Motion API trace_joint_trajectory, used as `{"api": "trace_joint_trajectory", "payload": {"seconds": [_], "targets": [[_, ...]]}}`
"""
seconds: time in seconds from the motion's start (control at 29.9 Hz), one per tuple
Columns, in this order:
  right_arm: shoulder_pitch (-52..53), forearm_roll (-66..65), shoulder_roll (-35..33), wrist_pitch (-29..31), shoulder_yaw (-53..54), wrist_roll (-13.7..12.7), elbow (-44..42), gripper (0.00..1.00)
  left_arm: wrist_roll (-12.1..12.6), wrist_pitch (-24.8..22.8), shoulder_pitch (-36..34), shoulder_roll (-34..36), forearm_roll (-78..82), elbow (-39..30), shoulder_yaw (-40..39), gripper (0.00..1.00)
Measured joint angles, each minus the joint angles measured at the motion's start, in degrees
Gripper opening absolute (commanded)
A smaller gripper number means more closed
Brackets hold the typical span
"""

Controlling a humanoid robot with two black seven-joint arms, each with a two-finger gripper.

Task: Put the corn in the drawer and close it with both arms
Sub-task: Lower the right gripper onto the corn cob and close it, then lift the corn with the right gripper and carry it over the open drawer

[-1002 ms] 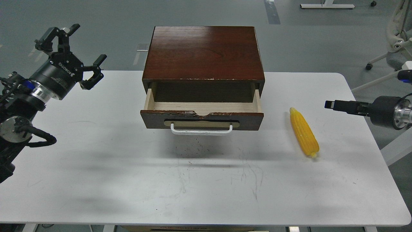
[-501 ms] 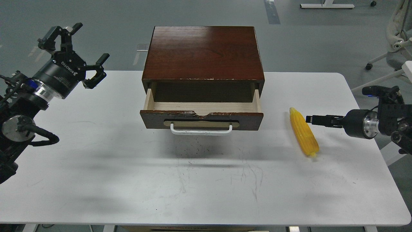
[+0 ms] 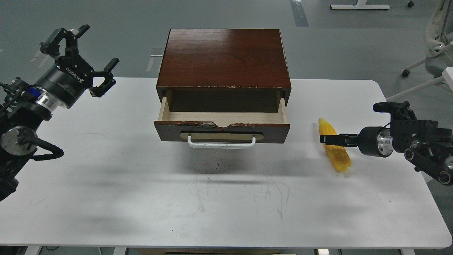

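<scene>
Over corn [image 3: 335, 150], R pincer [image 3: 327, 139]

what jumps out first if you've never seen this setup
A dark wooden cabinet sits mid-table, its drawer pulled open and showing nothing inside. To its right a yellow corn cob lies on the white table, with the right gripper over its middle. The left gripper hangs open at far left.

A white desk [image 3: 226, 198] with rounded corners fills most of the scene, its top scuffed with grey pen-like scratches and dark specks near the middle; soft shadows lie across it. Beyond it, smooth grey floor [image 3: 336, 42] with a darker strip [image 3: 299, 12]. Far back, a white frame base [image 3: 359, 6] flat on the floor. At the right edge, a white office chair [image 3: 433, 42] with wheeled legs
</scene>
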Motion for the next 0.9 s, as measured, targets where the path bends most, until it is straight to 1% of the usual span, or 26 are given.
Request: {"api": "trace_joint_trajectory", "payload": {"seconds": [0.17, 0.23, 0.3, 0.33, 0.37, 0.4, 0.43, 0.53, 0.57, 0.6, 0.8, 0.9], "targets": [[-0.17, 0.07, 0.41, 0.0, -1.21, -0.01, -0.53, 0.93, 0.0, 0.0, 0.0, 0.08, -0.01, 0.0, 0.0, 1.0], [-0.39, 0.08, 0.45, 0.0, -1.31, -0.01, -0.58, 0.85, 0.0, 0.0, 0.02, 0.09, -0.01, 0.0, -0.01, 1.0], [-0.58, 0.08, 0.6, 0.0, -1.4, -0.01, -0.61, 0.78, 0.0, 0.0, 0.07, 0.1, -0.01, 0.0, -0.01, 1.0], [-0.68, 0.09, 0.77, 0.0, -1.44, -0.01, -0.62, 0.69, 0.0, 0.0, 0.08, 0.09, -0.01, 0.0, -0.01, 1.0], [-0.78, 0.09, 0.95, 0.0, -1.47, -0.01, -0.61, 0.64, 0.0, 0.0, 0.09, 0.09, -0.01, 0.0, -0.01, 1.0], [-0.84, 0.09, 1.1, 0.02, -1.48, -0.01, -0.61, 0.54, 0.0, 0.0, 0.09, 0.09, -0.01, 0.0, -0.01, 1.0], [-0.86, 0.09, 1.22, 0.04, -1.48, -0.01, -0.62, 0.46, 0.0, 0.0, 0.09, 0.07, -0.01, 0.0, -0.01, 1.0], [-0.86, 0.11, 1.27, 0.16, -1.49, -0.01, -0.6, 0.32, 0.0, 0.0, 0.1, 0.02, -0.01, 0.0, -0.04, 1.0], [-0.82, 0.14, 1.22, 0.22, -1.49, -0.01, -0.54, 0.23, 0.0, 0.0, 0.1, 0.02, -0.01, 0.0, -0.05, 1.0], [-0.77, 0.15, 1.16, 0.28, -1.5, -0.01, -0.48, 0.18, 0.0, 0.0, 0.1, 0.02, -0.01, 0.0, -0.06, 1.0], [0.15, 0.49, -0.5, 0.37, -1.3, -0.01, 1.31, 0.16, 0.0, 0.0, 0.09, 0.06, -0.01, -0.02, -0.06, 1.0], [3.88, 1.08, -3.58, 0.36, -0.62, -0.02, 4.53, 0.17, 0.0, 0.0, 0.08, 0.3, -0.01, -0.07, -0.28, 1.0]]}}
